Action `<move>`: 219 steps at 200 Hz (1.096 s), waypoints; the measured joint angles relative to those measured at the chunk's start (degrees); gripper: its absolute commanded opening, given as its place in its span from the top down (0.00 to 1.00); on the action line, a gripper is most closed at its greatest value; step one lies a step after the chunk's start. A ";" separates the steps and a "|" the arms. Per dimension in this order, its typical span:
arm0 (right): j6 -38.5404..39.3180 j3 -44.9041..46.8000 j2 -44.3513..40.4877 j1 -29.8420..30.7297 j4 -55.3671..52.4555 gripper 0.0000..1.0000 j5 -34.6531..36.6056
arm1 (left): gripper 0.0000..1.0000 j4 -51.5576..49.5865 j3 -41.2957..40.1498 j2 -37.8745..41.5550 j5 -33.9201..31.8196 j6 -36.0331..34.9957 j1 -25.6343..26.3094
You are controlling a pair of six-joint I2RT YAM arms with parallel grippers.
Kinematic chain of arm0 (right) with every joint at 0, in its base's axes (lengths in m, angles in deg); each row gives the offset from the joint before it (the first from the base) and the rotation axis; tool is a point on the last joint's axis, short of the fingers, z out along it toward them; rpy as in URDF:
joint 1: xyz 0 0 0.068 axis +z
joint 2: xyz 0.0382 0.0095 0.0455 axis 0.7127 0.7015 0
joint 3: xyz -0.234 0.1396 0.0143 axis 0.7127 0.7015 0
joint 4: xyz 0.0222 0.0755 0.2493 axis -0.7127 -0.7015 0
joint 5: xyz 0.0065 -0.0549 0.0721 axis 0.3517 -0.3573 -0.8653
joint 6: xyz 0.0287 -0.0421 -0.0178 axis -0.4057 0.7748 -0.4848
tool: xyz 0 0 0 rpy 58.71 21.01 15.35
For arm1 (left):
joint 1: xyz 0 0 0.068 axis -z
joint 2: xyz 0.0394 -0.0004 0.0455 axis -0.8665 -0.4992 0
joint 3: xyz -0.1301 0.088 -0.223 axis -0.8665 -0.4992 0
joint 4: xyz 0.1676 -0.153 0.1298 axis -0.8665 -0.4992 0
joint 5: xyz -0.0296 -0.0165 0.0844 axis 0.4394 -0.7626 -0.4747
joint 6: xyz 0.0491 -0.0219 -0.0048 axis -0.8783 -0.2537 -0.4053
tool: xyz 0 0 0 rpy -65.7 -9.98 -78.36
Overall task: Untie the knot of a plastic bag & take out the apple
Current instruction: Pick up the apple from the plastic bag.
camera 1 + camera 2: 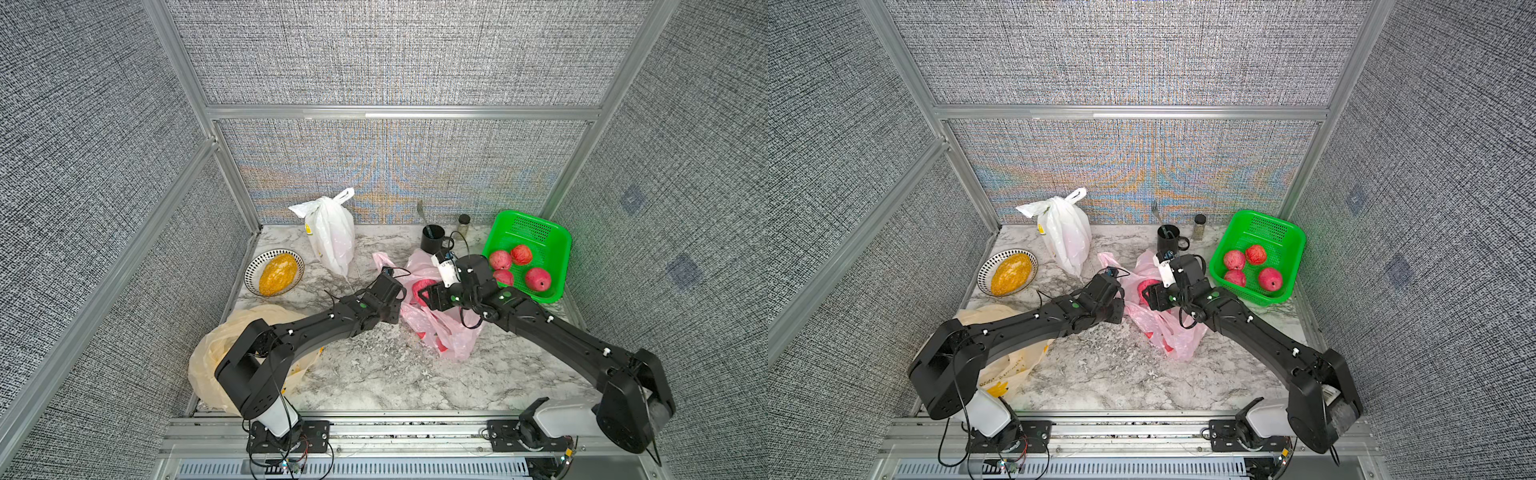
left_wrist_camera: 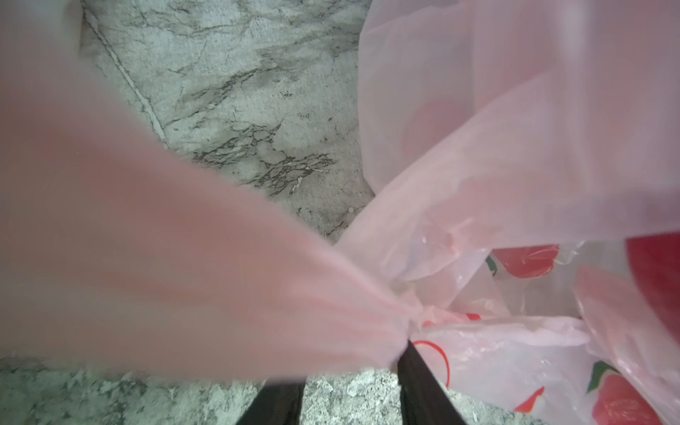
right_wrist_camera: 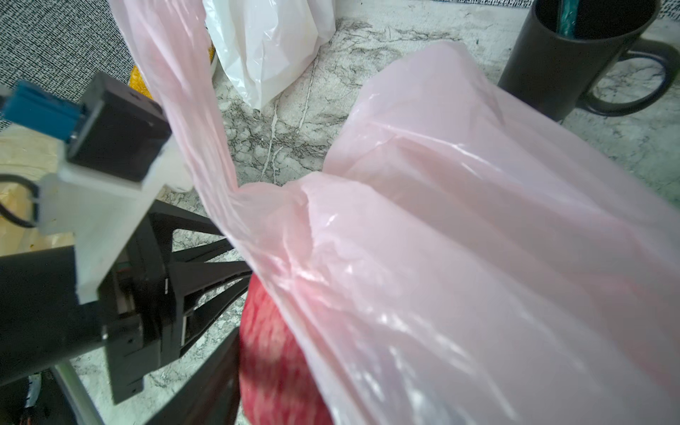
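Note:
The pink plastic bag (image 1: 451, 334) (image 1: 1179, 338) lies crumpled at mid-table with its mouth loose. A red apple (image 1: 419, 286) (image 1: 1146, 286) sits at that mouth, and my right gripper (image 1: 424, 293) (image 3: 294, 368) is shut on it. One finger (image 3: 220, 371) presses the apple (image 3: 272, 349); the other is hidden under bag film (image 3: 460, 239). My left gripper (image 1: 400, 311) (image 2: 346, 368) reaches the bag's near-left edge with jaws apart, marble showing between them. A bunched strip of the bag (image 2: 184, 257) drapes over its fingertips. Whether a knot remains, I cannot tell.
A green basket (image 1: 552, 239) with several red apples stands at the right. A black mug (image 1: 432, 239) and small jar (image 1: 463, 223) stand behind the bag. A white tied bag (image 1: 332, 237), a bowl of yellow food (image 1: 274, 272) and a yellowish bag (image 1: 212, 357) occupy the left.

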 measured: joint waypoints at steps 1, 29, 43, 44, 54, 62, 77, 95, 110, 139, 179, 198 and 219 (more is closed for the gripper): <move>0.00 0.00 -0.02 -0.02 0.00 0.31 -0.11 | 0.56 0.00 0.00 0.00 0.00 0.00 0.00; -0.07 0.00 -0.02 -1.62 0.81 0.30 -5.84 | 0.56 -0.09 -0.07 0.20 -0.17 0.02 0.00; 0.04 -0.48 0.72 -1.75 0.55 0.31 -9.62 | 0.56 -0.22 -0.48 1.07 -0.59 0.02 0.02; 0.04 -0.52 0.76 -1.75 0.52 0.31 -9.81 | 0.56 -0.26 -0.55 1.20 -0.66 0.02 0.04; 0.66 -0.74 1.25 -1.73 0.11 0.31 -12.81 | 0.56 -0.46 -0.81 1.99 -1.16 0.02 0.04; 1.07 -0.74 1.55 -1.70 -0.39 0.31 -15.41 | 0.56 -0.74 -0.90 2.56 -1.51 0.02 0.04; 1.90 -0.39 2.51 -1.64 -0.83 0.31 -19.93 | 0.56 -1.31 -0.98 3.67 -2.23 0.00 0.02; 2.36 1.62 2.80 -1.36 -1.60 0.31 -23.56 | 0.56 -1.33 -0.96 4.61 -2.95 -0.02 -0.02; 2.29 2.64 1.03 -1.33 -2.84 0.30 -25.22 | 0.55 -1.51 -0.79 4.70 -3.23 -0.24 -0.07; 2.03 0.79 -2.73 -2.67 -1.97 0.30 -27.34 | 0.55 -1.60 -0.46 4.83 -3.54 -0.44 -0.07; -1.05 0.87 -4.37 -6.49 2.51 0.30 -31.10 | 0.54 -1.86 -0.39 6.25 -3.91 -0.46 -0.13; -5.16 3.37 -3.87 -8.35 8.33 0.30 -35.82 | 0.53 -1.92 -0.39 6.64 -3.93 -0.46 -0.13; -12.48 7.48 -1.33 -7.74 19.04 0.31 -42.73 | 0.53 -1.95 -0.55 7.21 -3.91 -0.46 -0.13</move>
